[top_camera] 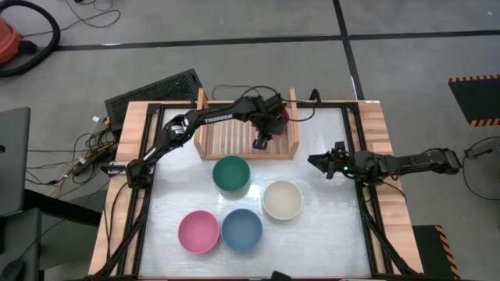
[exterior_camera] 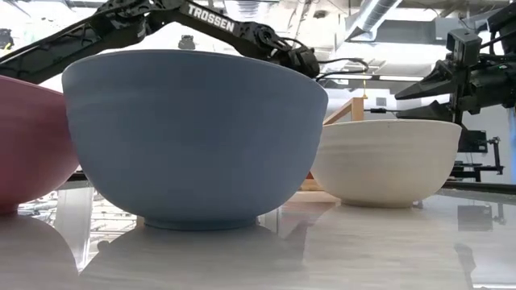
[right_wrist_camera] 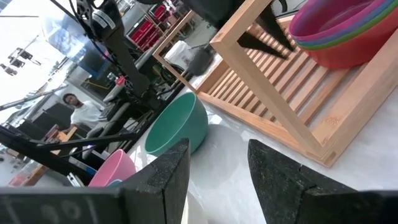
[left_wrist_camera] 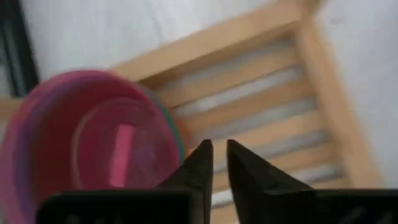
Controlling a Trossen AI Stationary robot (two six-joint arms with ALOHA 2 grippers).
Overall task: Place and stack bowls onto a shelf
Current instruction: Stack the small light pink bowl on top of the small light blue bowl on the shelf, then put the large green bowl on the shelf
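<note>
Shelf (top_camera: 246, 139): light slatted wood, standing at the far edge of the desk (top_camera: 328, 226), near the middle. Small bowls (top_camera: 280, 115): one nested stack, magenta uppermost with green and red-orange rims below, sitting at the shelf's right end against the upright side board. My left hand (top_camera: 262, 141): hanging over the slats of the shelf, just beside the stack and apart from it; in my wrist view the fingers (left_wrist_camera: 198, 168) stand almost together with a thin gap between them and nothing in it. My right hand (top_camera: 319, 162): waiting over the right side of the desk, off the shelf's right end, fingers spread, empty.

Larger bowls, all upright on the desk and clear of the shelf:
- teal bowl (top_camera: 231, 173), just in front of the shelf
- cream-white bowl (top_camera: 282, 199), right of centre
- blue bowl (top_camera: 241, 229), toward the near edge
- pink bowl (top_camera: 198, 231), touching or nearly touching the blue one on its left
</note>
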